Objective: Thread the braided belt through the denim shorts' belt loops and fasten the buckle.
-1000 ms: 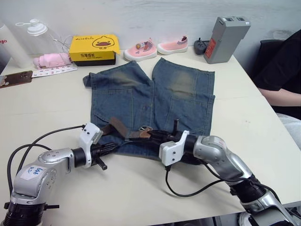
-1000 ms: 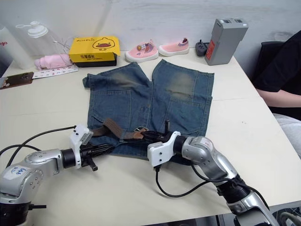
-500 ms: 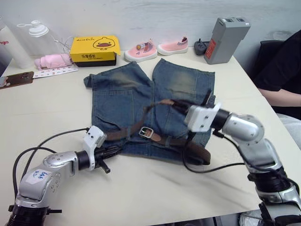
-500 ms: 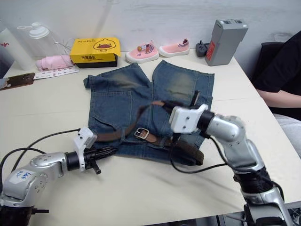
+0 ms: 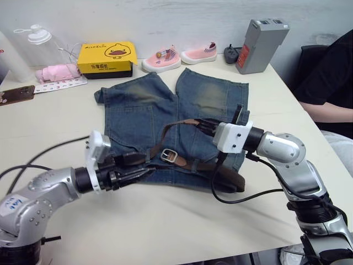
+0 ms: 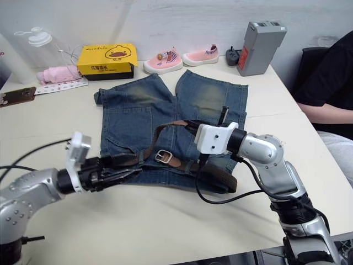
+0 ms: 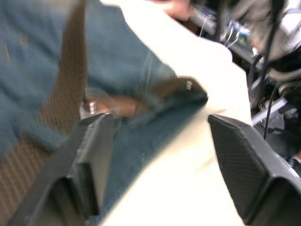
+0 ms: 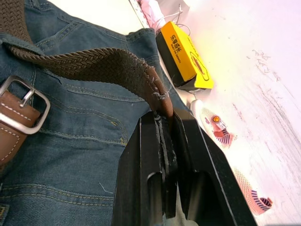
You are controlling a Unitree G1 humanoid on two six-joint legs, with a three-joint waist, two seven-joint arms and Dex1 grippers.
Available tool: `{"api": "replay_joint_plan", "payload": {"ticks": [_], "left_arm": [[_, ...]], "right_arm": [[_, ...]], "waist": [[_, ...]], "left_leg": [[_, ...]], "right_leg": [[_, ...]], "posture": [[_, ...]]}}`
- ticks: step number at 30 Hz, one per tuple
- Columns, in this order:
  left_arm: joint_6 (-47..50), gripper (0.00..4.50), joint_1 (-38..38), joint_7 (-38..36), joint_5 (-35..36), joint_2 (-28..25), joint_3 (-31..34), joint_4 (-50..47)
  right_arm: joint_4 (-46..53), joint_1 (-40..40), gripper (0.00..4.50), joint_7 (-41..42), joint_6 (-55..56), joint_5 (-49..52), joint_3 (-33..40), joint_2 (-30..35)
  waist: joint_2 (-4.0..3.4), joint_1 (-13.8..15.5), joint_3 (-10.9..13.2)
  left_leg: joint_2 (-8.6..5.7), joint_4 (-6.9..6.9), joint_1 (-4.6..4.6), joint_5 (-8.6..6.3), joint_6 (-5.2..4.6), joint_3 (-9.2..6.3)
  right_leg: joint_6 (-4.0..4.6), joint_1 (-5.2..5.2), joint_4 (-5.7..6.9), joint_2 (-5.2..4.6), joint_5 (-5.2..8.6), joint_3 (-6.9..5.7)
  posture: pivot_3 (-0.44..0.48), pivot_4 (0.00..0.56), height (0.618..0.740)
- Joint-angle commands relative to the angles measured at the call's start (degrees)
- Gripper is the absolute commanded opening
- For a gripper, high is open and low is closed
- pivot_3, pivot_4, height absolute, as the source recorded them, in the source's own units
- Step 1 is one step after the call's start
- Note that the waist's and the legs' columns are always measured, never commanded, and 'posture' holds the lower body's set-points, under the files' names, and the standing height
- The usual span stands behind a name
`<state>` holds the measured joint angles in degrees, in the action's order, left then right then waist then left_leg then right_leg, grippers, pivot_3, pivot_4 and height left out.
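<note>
Right gripper (image 5: 205,126) clamped on braided belt (image 5: 172,130)

head views overlook table (image 5: 165,221); wrist views close.

Along the far edge of the table (image 5: 165,232) sit a yellow duck-printed box (image 5: 107,58), two pink baby shoes (image 5: 161,59) — toes left — a grey battery pack (image 5: 253,45) and a clear bottle (image 5: 33,41); a person in black (image 5: 330,83) sits right.

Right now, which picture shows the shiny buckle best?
The right wrist view: the buckle is large there, its metal frame and prong clear on the denim shorts. Both eye views show it small on the waistband; the left wrist view shows it blurred.
</note>
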<state>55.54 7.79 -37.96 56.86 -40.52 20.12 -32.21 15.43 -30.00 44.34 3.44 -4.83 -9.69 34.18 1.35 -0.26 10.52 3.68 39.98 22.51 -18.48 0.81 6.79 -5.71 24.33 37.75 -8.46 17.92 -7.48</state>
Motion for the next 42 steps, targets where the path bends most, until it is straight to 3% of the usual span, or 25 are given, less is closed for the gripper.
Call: {"api": "replay_joint_plan", "payload": {"ticks": [1, 6, 8, 18, 28, 31, 35, 37, 42], "left_arm": [[-2.97, 3.32, 5.25, 5.06, -3.77, -0.10, -2.03, -0.33], [-17.54, 3.32, 6.09, 7.76, -23.37, 0.08, -13.78, -0.78], [-22.10, 3.32, 5.45, 8.04, -27.63, 1.12, -15.70, 0.64], [-31.28, 3.32, 6.39, 9.90, -36.15, 6.82, -16.97, 6.73], [-35.17, 3.32, 8.87, 9.25, -39.23, 11.32, -19.39, 9.50], [-35.91, 2.53, 8.79, 8.57, -39.28, 11.80, -19.27, 9.78], [-36.78, 0.69, 8.08, 7.57, -39.07, 11.78, -18.51, 9.84], [-36.78, 0.04, 7.87, 7.28, -39.15, 11.74, -18.44, 9.66], [-35.99, 0.04, 7.58, 7.42, -39.22, 11.78, -18.07, 9.24]], "right_arm": [[1.57, -1.85, 0.00, -0.01, 0.45, -0.70, -1.04, -0.61], [2.31, -1.85, 0.00, 0.55, -1.12, -1.21, -3.10, -1.58], [2.56, -1.91, 0.00, 0.57, -1.78, -1.41, -3.63, -1.91], [3.82, -1.79, 0.00, 1.03, -3.10, -1.61, -4.38, -2.26], [4.64, -1.35, 0.00, 1.07, -3.64, -1.71, -4.78, -2.30], [4.86, -1.24, 0.00, 0.95, -3.92, -1.87, -4.81, -2.21], [4.95, -1.11, 0.00, 0.83, -4.23, -2.03, -4.75, -2.11], [5.02, -0.98, 0.00, 0.74, -4.57, -2.00, -4.70, -2.05], [5.30, -0.57, 0.00, 0.11, -5.62, -1.75, -4.43, -2.30]], "waist": [[0.01, 0.04, 0.00], [0.01, 0.06, 0.00], [0.01, -0.01, 0.00], [0.01, 0.06, 0.00], [0.00, 0.16, 0.00], [0.00, 0.02, 0.00], [0.01, 0.06, 0.00], [0.01, 0.10, 0.00], [0.01, 0.08, 0.00]], "left_leg": [[-0.01, 0.01, 0.00, 0.00, 0.00, -0.01], [-0.06, -0.05, 0.05, -0.02, -0.01, 0.10], [-0.05, -0.05, 0.08, -0.04, 0.01, 0.15], [-0.01, 0.02, 0.25, -0.04, 0.00, 0.16], [-0.01, 0.04, 0.29, -0.04, 0.00, 0.18], [-0.01, 0.04, 0.30, -0.04, 0.00, 0.18], [0.00, 0.04, 0.29, -0.04, 0.00, 0.18], [0.00, 0.04, 0.29, -0.04, 0.00, 0.17], [0.00, 0.04, 0.30, -0.04, 0.00, 0.16]], "right_leg": [[0.00, -0.01, 0.00, 0.00, 0.00, -0.01], [-0.01, 0.00, -0.01, 0.03, -0.01, -0.03], [-0.01, 0.02, -0.03, 0.05, -0.01, -0.04], [-0.01, 0.14, 0.00, 0.06, -0.01, -0.11], [-0.01, 0.14, 0.00, 0.05, -0.01, -0.14], [-0.01, 0.15, 0.00, 0.06, -0.01, -0.17], [-0.01, 0.15, 0.00, 0.06, -0.01, -0.16], [-0.01, 0.14, 0.00, 0.06, -0.01, -0.16], [-0.01, 0.15, -0.01, 0.06, -0.01, -0.17]], "posture": [[0.000, 0.150, 0.698], [0.000, 0.150, 0.698], [0.000, 0.150, 0.698], [0.000, 0.150, 0.698], [0.000, 0.150, 0.698], [0.000, 0.150, 0.698], [0.000, 0.150, 0.698], [0.000, 0.150, 0.698], [0.000, 0.150, 0.698]]}}
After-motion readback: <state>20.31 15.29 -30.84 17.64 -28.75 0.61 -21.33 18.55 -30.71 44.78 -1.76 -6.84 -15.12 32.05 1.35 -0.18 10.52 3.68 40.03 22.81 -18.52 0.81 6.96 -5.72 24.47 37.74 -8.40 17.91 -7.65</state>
